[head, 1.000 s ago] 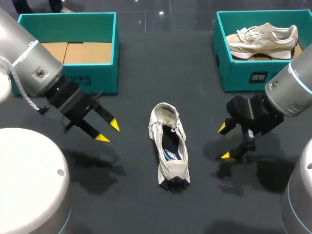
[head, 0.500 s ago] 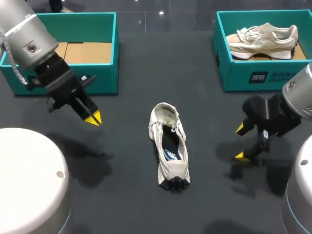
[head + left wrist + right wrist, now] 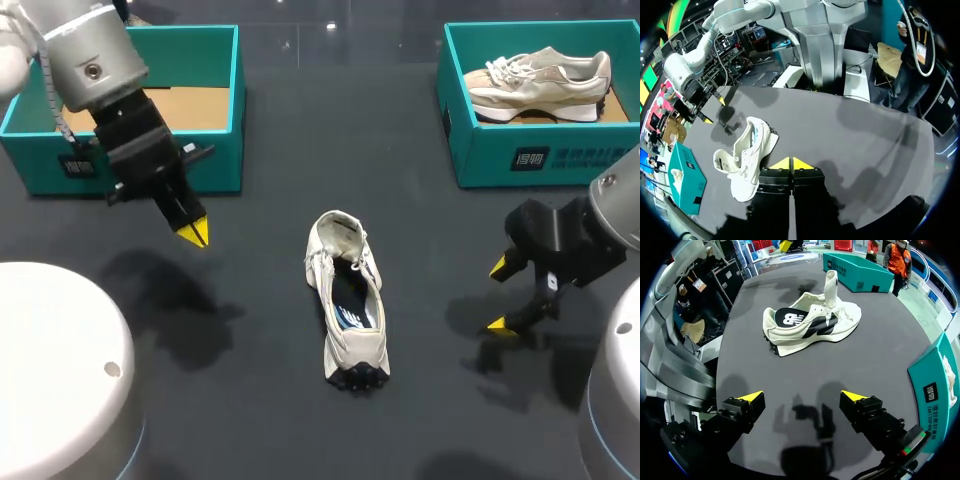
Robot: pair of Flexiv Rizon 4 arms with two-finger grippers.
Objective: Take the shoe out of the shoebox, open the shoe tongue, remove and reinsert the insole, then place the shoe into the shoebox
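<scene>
Head view has the shoe [image 3: 347,305] lying on the table [image 3: 270,400], between the two arms and well apart from both. Tips on the left gripper [image 3: 193,233] are pressed together, while the right gripper [image 3: 497,296] is spread wide, holding nothing.

Left shoebox [image 3: 225,120]: part of front wall and of left rim hidden behind left arm [image 3: 95,70].
Right shoebox [image 3: 480,155]: right end cut off in head view; in right wrist view only part falls inside the rim.
Second shoe [image 3: 540,80]: a sliver alone in right wrist view.
Shoe [image 3: 345,300] on table: interior dark, insole logo discernible.
Right arm [image 3: 615,200]: upper part out of head view.
</scene>
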